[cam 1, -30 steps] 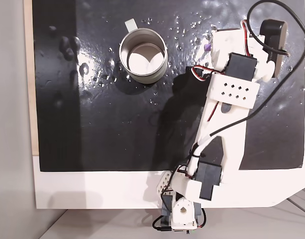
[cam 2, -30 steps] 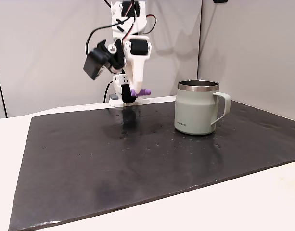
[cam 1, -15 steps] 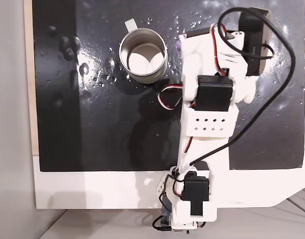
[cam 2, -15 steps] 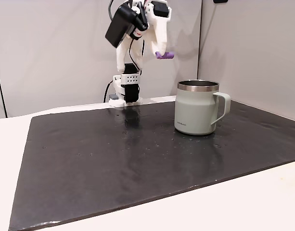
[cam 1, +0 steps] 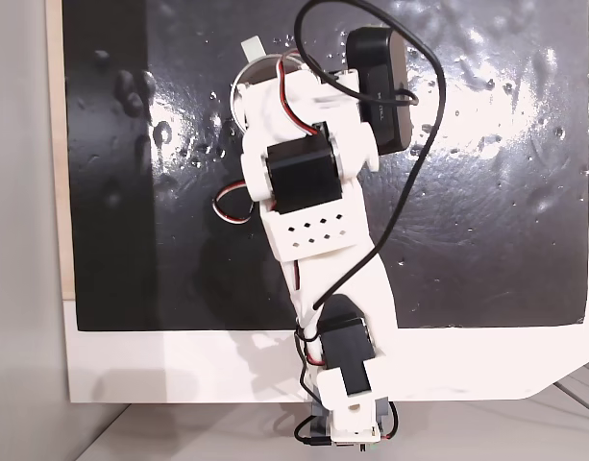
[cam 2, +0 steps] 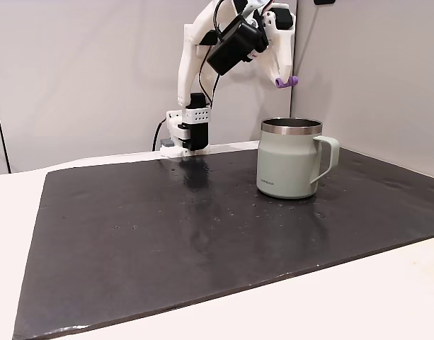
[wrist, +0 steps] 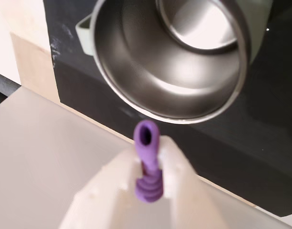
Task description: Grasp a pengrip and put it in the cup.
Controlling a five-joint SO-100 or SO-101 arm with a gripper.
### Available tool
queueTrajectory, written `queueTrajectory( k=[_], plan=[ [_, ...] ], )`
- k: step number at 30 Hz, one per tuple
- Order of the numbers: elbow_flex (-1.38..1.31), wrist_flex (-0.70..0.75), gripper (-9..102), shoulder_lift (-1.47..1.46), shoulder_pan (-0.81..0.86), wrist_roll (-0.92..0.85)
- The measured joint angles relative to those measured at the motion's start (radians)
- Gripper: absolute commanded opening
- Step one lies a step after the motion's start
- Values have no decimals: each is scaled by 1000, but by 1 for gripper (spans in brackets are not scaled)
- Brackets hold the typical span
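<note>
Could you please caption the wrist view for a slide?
Tool holding a purple pen grip just above the open metal cup.

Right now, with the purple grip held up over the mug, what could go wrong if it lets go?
1. The pincer pinches the pengrip only around its middle; both ends stick out, so it could slip early.
2. In the wrist view the pengrip sits just outside the cup rim; a release here might strike the rim and bounce onto the black mat.
</note>
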Motion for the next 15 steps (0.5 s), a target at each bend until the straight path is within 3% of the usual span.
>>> queueTrajectory(
  k=[2,6,15],
  plan=[
    [0,8,5,0,-3,20],
    [0,15,24,0,-20,49],
    [0,15,27,0,-17,60]
  ],
)
